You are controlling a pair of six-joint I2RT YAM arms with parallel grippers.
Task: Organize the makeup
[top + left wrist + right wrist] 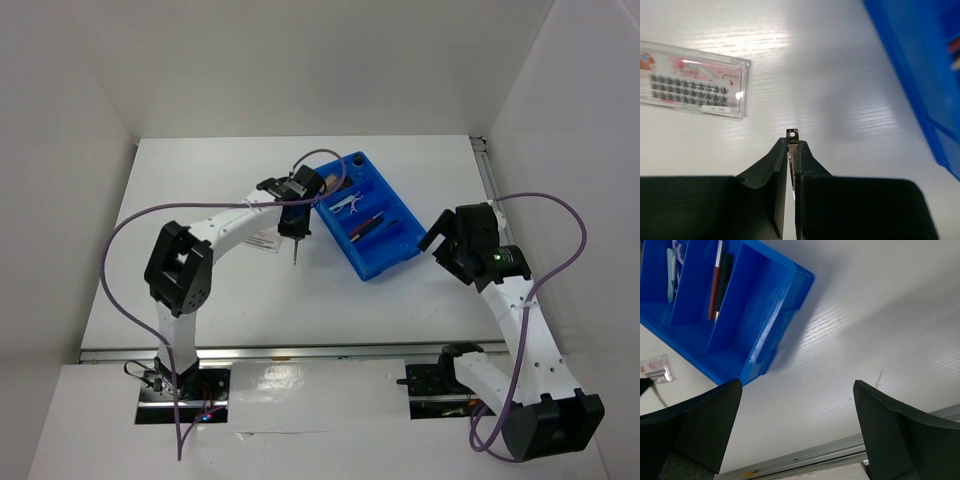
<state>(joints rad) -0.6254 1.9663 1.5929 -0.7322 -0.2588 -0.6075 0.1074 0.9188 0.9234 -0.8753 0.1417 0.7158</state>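
- Left gripper (792,145): jaws closed on thin metal tool (792,134), tip down, likely bound for the blue tray (774,315).
- Right gripper (796,386): jaws wide, empty.
- Eyelash case (692,80): flat on tabletop (840,75), unsorted.

Overhead view of whole table (250,300); both wrist views close, down-facing, sharing blue tray (765,315).

Robotics laboratory test cell: plain white wall panels (60,150) enclose the flat white table (250,300) on its left, far and right sides; two white-and-black jointed arms (225,228) (520,320) with purple cables (120,240) mount at its near edge.
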